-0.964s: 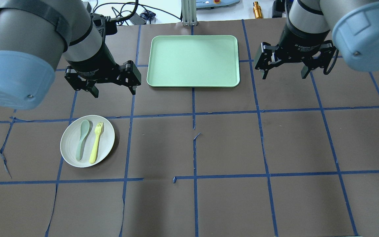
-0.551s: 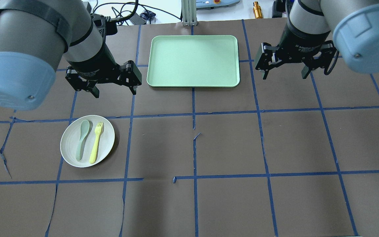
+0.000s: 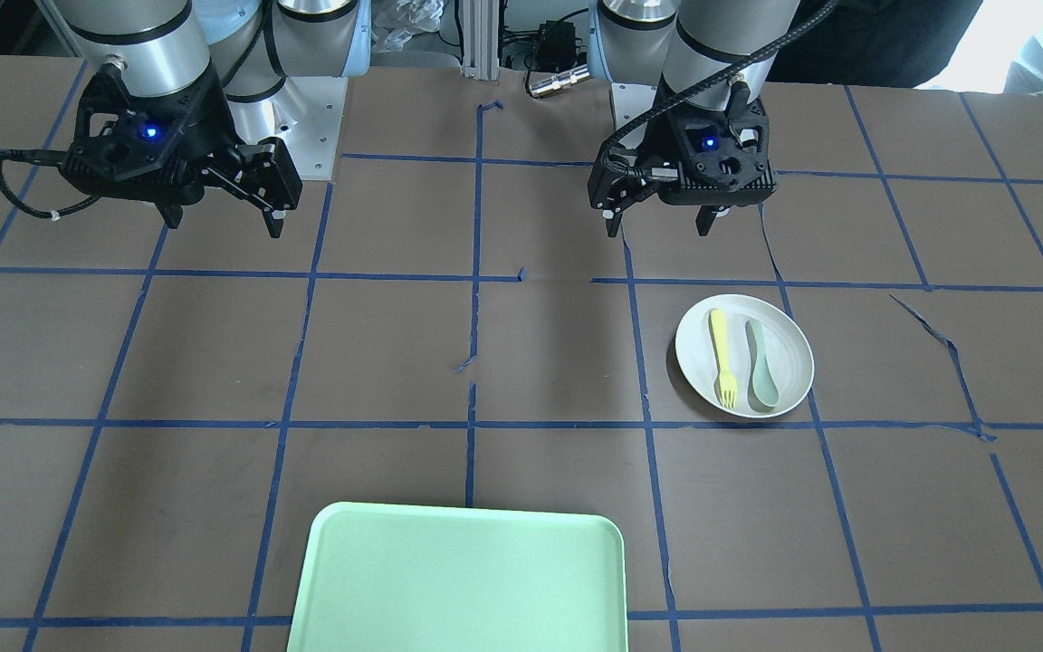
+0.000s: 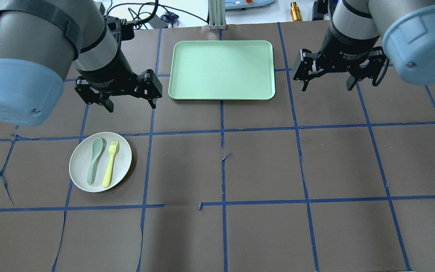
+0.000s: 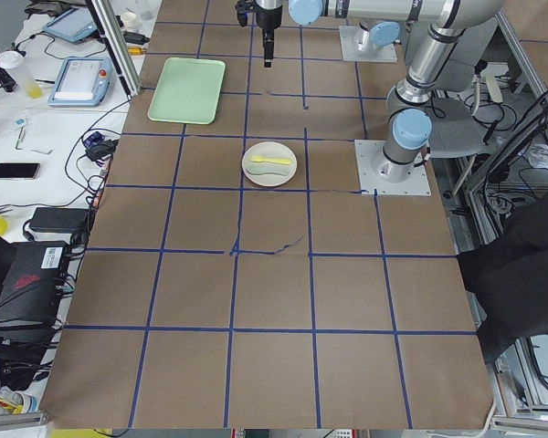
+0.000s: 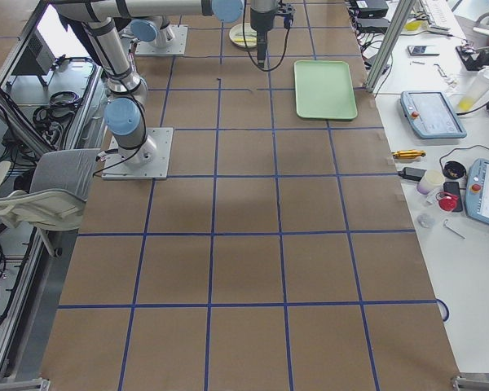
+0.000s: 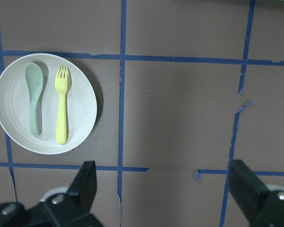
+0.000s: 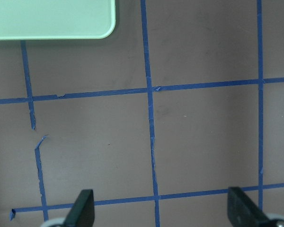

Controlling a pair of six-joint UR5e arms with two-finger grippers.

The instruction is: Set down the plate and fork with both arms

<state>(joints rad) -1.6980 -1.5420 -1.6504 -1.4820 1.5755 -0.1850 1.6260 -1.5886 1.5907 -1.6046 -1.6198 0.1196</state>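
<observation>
The off-white plate (image 4: 121, 162) sits on the table at the left; it also shows in the front view (image 3: 789, 340) and the left wrist view (image 7: 80, 101). The yellow fork (image 4: 110, 163) lies on it, right of a grey-green spoon (image 4: 94, 160); the fork also shows in the front view (image 3: 722, 358) and the left wrist view (image 7: 61, 111). My left gripper (image 4: 131, 105) hangs open and empty above the table, beyond the plate. My right gripper (image 4: 327, 86) hangs open and empty right of the green tray (image 4: 221, 70).
The light green tray also shows in the front view (image 3: 458, 580) and at the right wrist view's top-left (image 8: 52, 19). Blue tape lines grid the brown table. Cables and devices lie beyond the far edge (image 4: 157, 15).
Neither gripper has moved; the plate, fork and spoon have not moved.
</observation>
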